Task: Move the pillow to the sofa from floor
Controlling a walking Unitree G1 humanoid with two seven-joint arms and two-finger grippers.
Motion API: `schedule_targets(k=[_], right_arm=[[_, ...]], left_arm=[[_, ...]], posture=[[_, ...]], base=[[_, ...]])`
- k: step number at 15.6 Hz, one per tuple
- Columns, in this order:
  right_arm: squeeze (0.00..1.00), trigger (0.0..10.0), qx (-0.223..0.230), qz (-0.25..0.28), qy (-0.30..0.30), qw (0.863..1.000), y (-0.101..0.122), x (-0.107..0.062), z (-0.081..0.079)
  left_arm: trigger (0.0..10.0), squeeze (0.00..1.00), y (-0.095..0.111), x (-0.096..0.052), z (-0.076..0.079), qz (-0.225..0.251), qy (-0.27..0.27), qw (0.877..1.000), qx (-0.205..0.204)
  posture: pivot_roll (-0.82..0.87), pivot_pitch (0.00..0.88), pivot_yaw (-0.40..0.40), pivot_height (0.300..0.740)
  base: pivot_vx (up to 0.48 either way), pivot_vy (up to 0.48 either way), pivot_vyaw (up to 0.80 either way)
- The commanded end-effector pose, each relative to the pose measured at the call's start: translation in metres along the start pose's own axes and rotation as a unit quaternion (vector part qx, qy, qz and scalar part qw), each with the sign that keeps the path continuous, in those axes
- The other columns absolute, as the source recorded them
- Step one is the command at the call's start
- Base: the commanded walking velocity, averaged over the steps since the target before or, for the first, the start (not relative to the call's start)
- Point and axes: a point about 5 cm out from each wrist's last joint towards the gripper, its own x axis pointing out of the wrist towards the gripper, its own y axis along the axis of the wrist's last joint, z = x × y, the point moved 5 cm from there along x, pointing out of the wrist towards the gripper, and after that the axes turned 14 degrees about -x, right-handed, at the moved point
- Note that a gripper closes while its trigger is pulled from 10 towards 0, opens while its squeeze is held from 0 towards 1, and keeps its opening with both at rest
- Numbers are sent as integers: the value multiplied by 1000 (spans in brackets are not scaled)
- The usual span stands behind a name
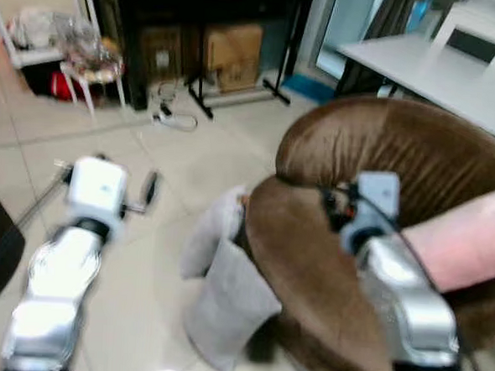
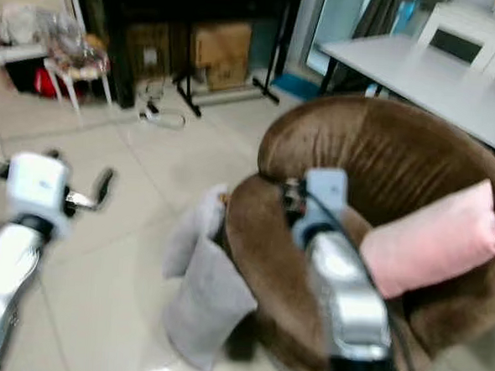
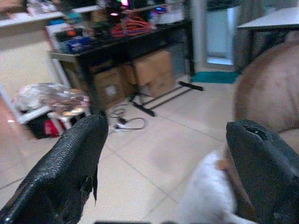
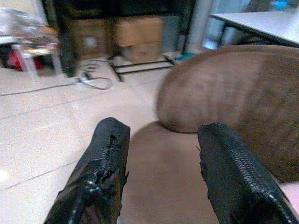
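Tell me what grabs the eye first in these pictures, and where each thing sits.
The round brown sofa chair dominates the right half of the scene, with a pink pillow lying on its seat. A grey pillow stands on the tiled floor, leaning against the chair's front left edge. Both silver arms reach forward, the left gripper open above the floor and the right gripper open over the seat.

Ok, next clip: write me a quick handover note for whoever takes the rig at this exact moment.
Left gripper: open, empty, raised over the tiled floor left of the grey fabric pillow.
Right gripper: open, empty, over the seat of the round brown velvet sofa.
Grey pillow on the floor, leaning against the sofa's front.
A pink pillow already lies on the seat.
Left: grasp the grey pillow, lift it onto the sofa.
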Motion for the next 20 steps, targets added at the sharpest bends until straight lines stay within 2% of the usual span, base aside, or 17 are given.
schedule_targets(k=[1, 4, 6, 10, 12, 20], right_arm=[[0, 10000, -3, 11, 3, 1000, 7, 1, -2], [0, 10000, 14, 8, -13, 1000, 5, 1, 3], [0, 10000, 10, 9, -11, 1000, 4, 1, 3], [0, 10000, 12, 8, 10, 1000, 1, 0, -5], [0, 10000, 29, 16, 16, 999, -1, -2, -7], [0, 10000, 32, 20, 11, 999, -3, -4, -5]], left_arm=[[10000, 0, 5, 1, -4, 7, 1, 1000, 5], [10000, 0, 4, 1, -3, 7, 0, 1000, 6], [10000, 0, 4, 0, -3, 7, -1, 1000, 6], [10000, 0, 3, 0, -3, 7, -3, 1000, 11], [10000, 0, 3, -1, -1, 13, -7, 1000, 16], [10000, 0, 3, -4, -2, 16, -5, 999, 33]], posture=[[-28, 0, -63, 740], [-26, 0, -66, 740], [-24, 0, -67, 740], [-20, 0, -70, 740], [-20, 0, -70, 725], [-16, 0, -69, 650]], base=[[345, 0, 456], [341, 0, 192], [341, 0, 0], [334, 0, 0], [0, 0, 0], [0, 0, 0]])
